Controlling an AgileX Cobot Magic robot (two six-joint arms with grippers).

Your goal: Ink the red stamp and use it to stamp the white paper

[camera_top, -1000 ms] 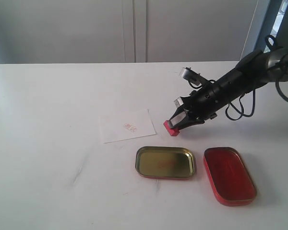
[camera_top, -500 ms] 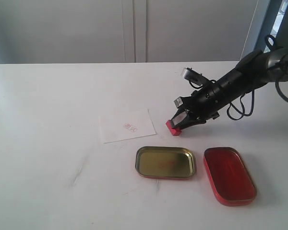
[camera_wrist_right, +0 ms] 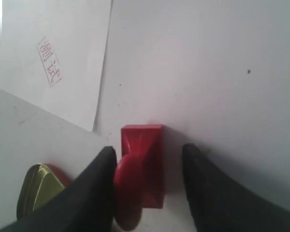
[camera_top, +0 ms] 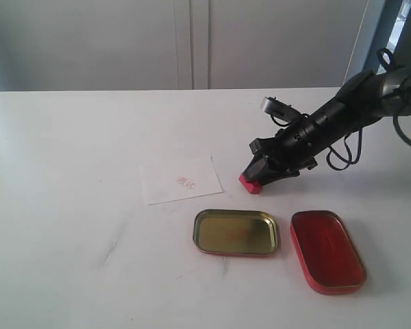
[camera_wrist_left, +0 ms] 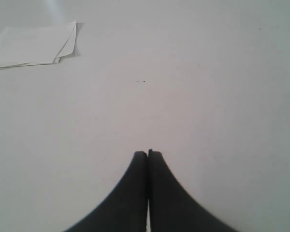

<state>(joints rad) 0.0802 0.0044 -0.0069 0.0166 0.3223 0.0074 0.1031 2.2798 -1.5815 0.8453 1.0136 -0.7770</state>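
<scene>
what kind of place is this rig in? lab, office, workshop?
Probably a robot lab test bench, though not certain: a plain white table against pale wall panels, a cabled black arm, and a few small props: the red stamp, white paper, gold tin half and red tin half.

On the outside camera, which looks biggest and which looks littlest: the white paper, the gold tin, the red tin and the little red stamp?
1. red tin and gold tin: the red one looks biggest, the gold one next.
2. white paper: a bit smaller, though it may just be farther off.
3. red stamp: smallest by far.
</scene>
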